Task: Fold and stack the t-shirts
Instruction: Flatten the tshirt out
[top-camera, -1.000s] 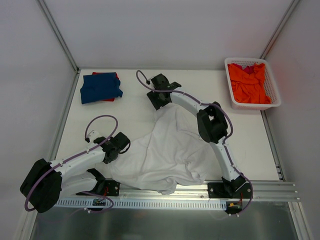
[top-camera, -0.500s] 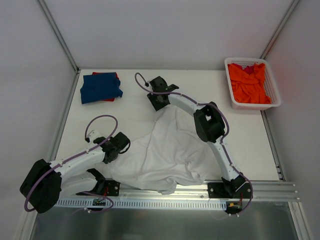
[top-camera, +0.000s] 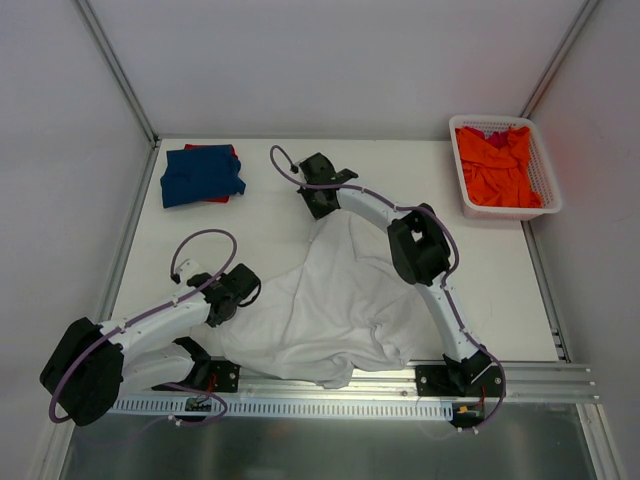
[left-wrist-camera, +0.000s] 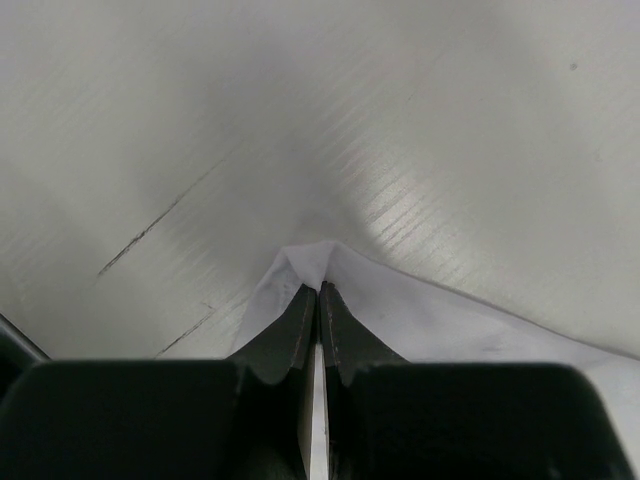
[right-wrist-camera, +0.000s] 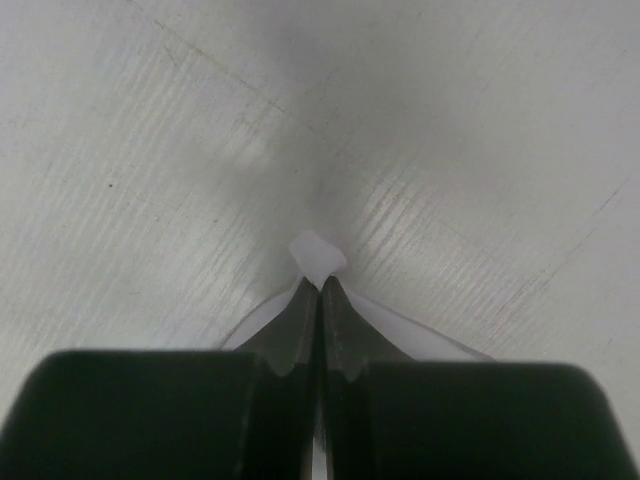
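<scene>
A white t-shirt lies spread and rumpled across the middle of the table. My left gripper is shut on its left corner, and a fold of white cloth pokes out past the tips. My right gripper is shut on the shirt's far corner, where a small white tuft shows beyond the closed tips. A folded dark blue t-shirt rests on a red one at the far left. An orange t-shirt fills the basket.
The white lattice basket stands at the far right corner. Metal frame rails run along the table's left side and the near edge. Both arm bases sit at the near edge.
My right gripper's jaws have closed on the far corner of the white t-shirt after lowering slightly. The left arm has stayed still.
</scene>
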